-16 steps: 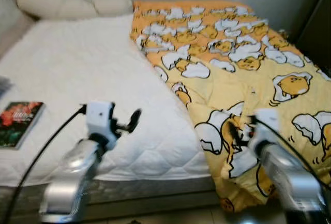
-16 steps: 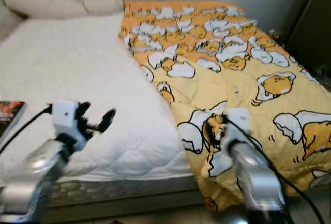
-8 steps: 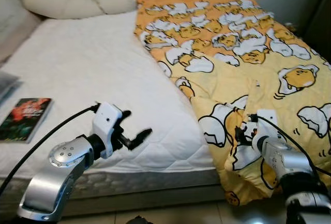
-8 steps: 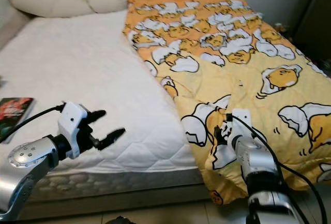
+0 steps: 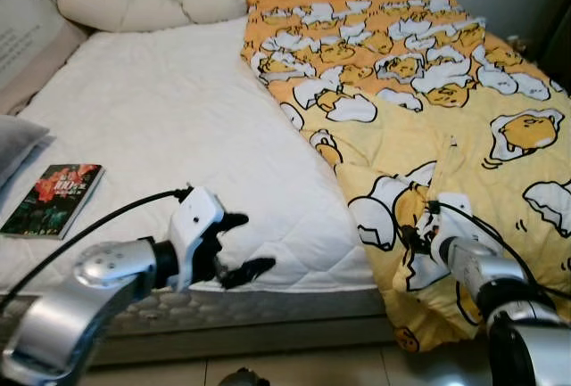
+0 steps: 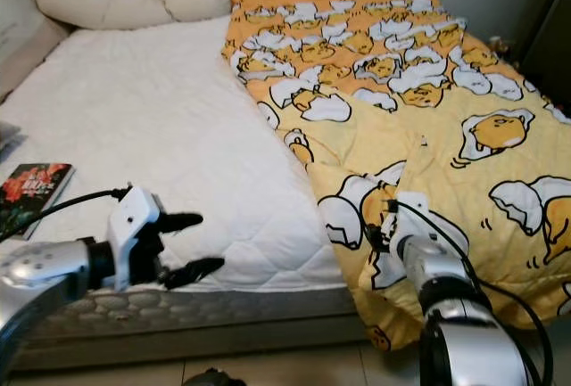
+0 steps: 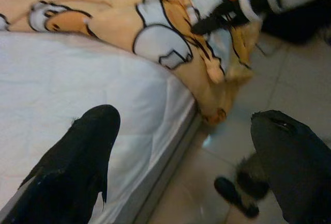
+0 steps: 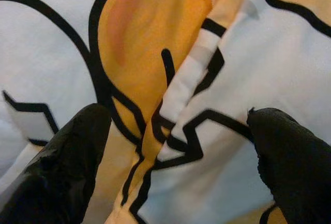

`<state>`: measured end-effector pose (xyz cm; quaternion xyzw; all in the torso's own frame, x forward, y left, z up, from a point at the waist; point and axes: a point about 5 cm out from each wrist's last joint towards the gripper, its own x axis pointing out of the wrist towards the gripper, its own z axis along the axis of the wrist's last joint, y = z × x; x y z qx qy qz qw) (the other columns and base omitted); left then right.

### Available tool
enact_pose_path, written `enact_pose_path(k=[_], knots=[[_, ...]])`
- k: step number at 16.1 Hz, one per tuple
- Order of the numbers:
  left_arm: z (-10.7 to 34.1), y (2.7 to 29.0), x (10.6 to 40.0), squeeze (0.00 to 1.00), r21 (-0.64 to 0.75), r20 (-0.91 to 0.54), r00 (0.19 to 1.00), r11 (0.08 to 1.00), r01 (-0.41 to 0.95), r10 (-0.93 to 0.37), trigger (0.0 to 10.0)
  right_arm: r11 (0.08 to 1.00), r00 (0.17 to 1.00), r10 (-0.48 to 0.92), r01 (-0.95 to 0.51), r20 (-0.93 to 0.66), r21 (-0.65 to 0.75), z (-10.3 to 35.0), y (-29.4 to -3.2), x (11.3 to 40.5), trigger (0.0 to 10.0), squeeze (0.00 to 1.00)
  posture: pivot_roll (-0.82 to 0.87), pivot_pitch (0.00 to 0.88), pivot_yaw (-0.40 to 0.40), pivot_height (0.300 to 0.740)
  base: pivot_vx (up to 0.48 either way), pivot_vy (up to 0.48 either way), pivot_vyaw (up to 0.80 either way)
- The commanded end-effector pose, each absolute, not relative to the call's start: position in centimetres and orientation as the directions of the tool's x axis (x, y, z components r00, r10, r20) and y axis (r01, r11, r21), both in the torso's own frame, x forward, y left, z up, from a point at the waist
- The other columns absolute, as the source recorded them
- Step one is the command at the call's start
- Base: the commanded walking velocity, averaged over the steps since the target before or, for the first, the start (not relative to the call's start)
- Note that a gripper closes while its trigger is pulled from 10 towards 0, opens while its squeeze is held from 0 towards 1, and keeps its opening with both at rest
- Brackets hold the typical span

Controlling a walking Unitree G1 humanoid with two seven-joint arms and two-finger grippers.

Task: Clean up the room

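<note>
A yellow blanket (image 5: 419, 92) printed with white and orange egg figures covers the right half of the bed, and its near corner (image 5: 410, 315) droops over the edge toward the floor. My right gripper (image 5: 412, 236) is pressed against that corner, open, with a fold of the blanket (image 8: 176, 115) between its fingers (image 8: 62, 167). My left gripper (image 5: 239, 245) hovers open over the near edge of the white mattress (image 5: 152, 127), holding nothing. In the left wrist view its fingers (image 7: 77, 162) frame the bed edge and the hanging blanket (image 7: 170, 43).
A book (image 5: 52, 200) with a red and green cover lies at the mattress's left side, next to a grey cushion (image 5: 16, 143). A long cream bolster pillow (image 5: 143, 7) lies along the head. Pale tile floor (image 7: 243, 136) runs beside the bed.
The view has shifted a little as the camera moved. My left gripper has moved toward the near bed edge. My right gripper stays at the blanket's corner.
</note>
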<state>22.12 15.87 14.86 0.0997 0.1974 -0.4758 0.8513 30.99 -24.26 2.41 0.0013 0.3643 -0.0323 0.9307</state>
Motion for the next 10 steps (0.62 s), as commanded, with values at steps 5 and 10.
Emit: enact_pose_path(k=[5,10], knots=[[16.6,17.4,20.4,0.00,-0.018,-0.498,0.431,0.505,0.863,-0.753,10.0,0.996,0.744,-0.088,0.058,-0.662,-0.067,2.6,-23.8,31.6,8.2,0.00,0.26,0.087,0.126,0.740,0.000,0.000,0.00],[17.4,17.3,18.9,0.00,-0.064,-0.519,0.367,0.463,0.884,-0.772,10.0,0.977,0.717,-0.209,0.123,-0.665,-0.174,2.4,-25.4,30.9,0.0,0.00,0.28,0.128,0.141,0.740,0.000,0.000,0.00]])
